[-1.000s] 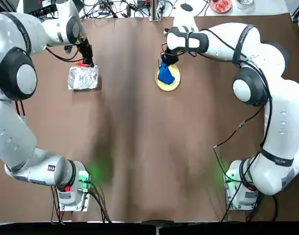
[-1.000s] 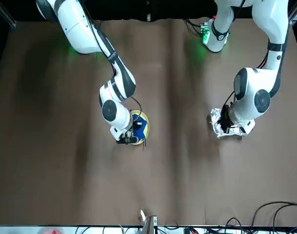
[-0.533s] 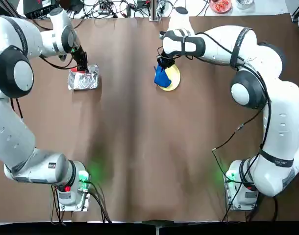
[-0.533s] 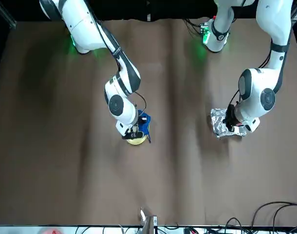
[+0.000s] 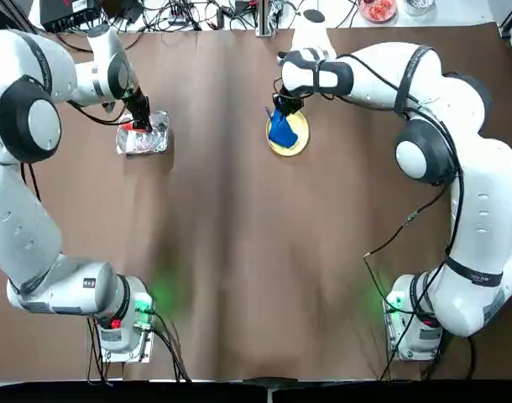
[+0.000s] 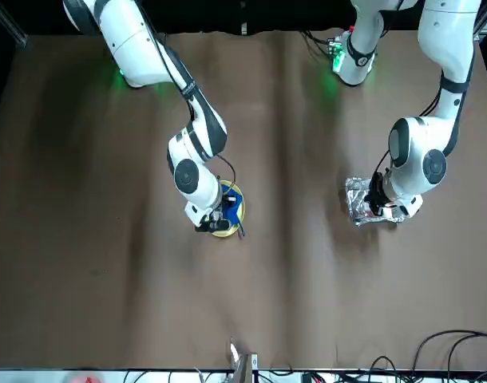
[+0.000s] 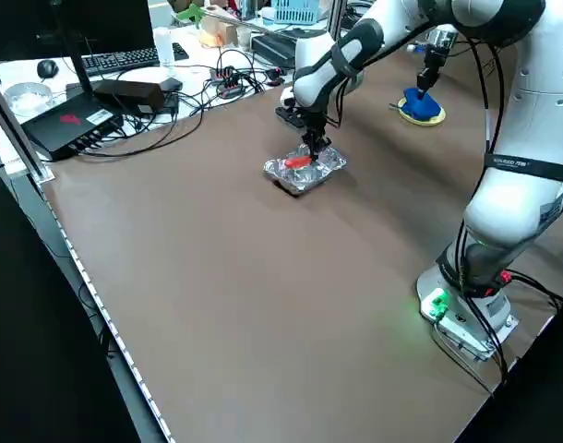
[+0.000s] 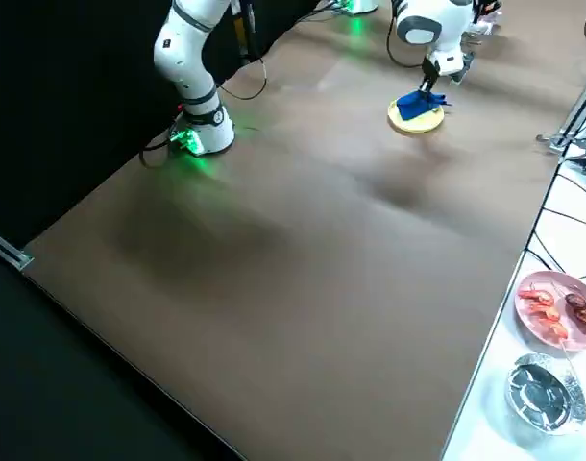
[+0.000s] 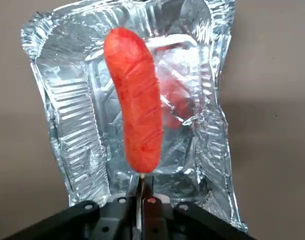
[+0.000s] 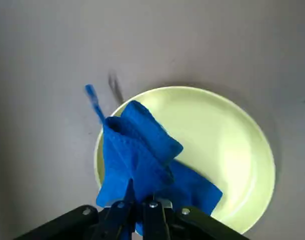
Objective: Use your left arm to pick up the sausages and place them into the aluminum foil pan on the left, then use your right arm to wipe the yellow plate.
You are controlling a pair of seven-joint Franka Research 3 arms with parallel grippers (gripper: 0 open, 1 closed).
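A: What is shown of the materials?
B: The aluminum foil pan (image 9: 72, 105) is made of shiny foil, roughly square, with creased, ribbed walls and a crumpled rim. The yellow plate (image 10: 232, 150) is smooth, round and pale, and the blue cloth (image 10: 137, 155) is soft and bunched in folds. Both are set on a brown table (image 5: 231, 252), the pan on the robot's left, the plate well apart from it.

A: Is anything shown in only one view?
B: In the right side view, a pink plate (image 8: 527, 333) is seen with orange and brown food pieces, beside a round foil bowl (image 8: 546, 394) with a faceted base. In the left wrist view, a red patch is seen in the pan; whether it is a reflection or another piece cannot be told.

A: And the sausage (image 9: 135, 100)?
B: It is red-orange, oblong and round-ended, lightly scored, and is held above the pan by one end. Whether the foil is touched cannot be told.

A: How are the pincers set?
B: The left gripper (image 9: 142, 183) is narrowed on the sausage's end, over the pan. By the right gripper (image 10: 141, 192), the cloth is pinched over one side of the yellow plate.
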